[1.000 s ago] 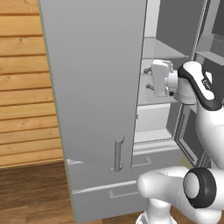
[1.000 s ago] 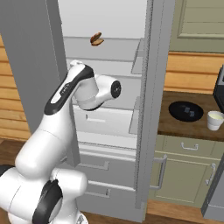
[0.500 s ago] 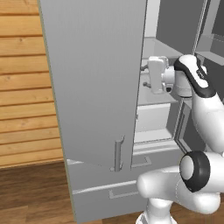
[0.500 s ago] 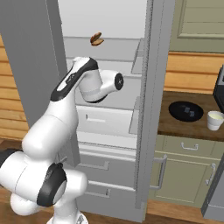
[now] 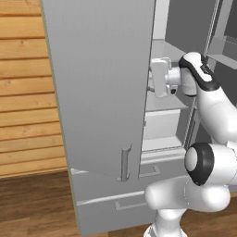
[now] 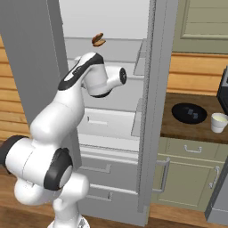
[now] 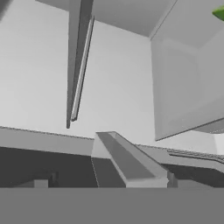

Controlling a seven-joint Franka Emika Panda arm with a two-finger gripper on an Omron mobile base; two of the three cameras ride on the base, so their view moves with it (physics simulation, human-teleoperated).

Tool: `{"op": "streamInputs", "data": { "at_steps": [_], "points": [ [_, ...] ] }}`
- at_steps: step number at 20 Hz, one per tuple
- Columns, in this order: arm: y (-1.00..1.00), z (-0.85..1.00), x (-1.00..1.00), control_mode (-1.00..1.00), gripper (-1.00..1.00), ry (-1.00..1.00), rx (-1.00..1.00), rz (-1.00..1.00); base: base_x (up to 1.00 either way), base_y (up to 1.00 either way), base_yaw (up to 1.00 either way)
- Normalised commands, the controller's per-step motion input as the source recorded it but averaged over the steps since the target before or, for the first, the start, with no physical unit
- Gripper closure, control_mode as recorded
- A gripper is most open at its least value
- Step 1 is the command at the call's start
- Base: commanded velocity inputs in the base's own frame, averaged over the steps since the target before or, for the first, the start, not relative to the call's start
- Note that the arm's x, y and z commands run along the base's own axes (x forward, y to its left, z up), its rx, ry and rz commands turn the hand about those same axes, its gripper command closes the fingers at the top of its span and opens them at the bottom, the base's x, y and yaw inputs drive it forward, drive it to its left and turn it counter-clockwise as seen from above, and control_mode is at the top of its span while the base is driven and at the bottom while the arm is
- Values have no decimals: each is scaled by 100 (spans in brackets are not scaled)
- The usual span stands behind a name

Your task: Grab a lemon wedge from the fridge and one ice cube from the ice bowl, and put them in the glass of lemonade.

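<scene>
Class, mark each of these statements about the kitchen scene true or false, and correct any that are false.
1. The fridge has a door standing open. True.
2. The ice bowl sits on a shelf inside the fridge. False: it rests on the wooden counter to the right of the fridge.
3. The glass of lemonade stands beside the ice bowl on the counter. True.
4. The orange-brown lump lies on the floor. False: it lies on an upper fridge shelf, above the arm.
5. The gripper is clamped on the lemon wedge. False: it is open and holds nothing; in the hand view the wedge sits off at the upper right corner.
</scene>
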Motion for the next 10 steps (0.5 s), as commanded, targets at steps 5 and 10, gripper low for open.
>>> {"op": "streamInputs", "data": {
  "at_steps": [5, 10],
  "points": [
    [32, 0, -21, -100, -100, 0, 3, 11, 0, 0, 0],
    [34, 0, -24, -100, -100, 0, 4, 10, 0, 0, 0]
  ]
}}
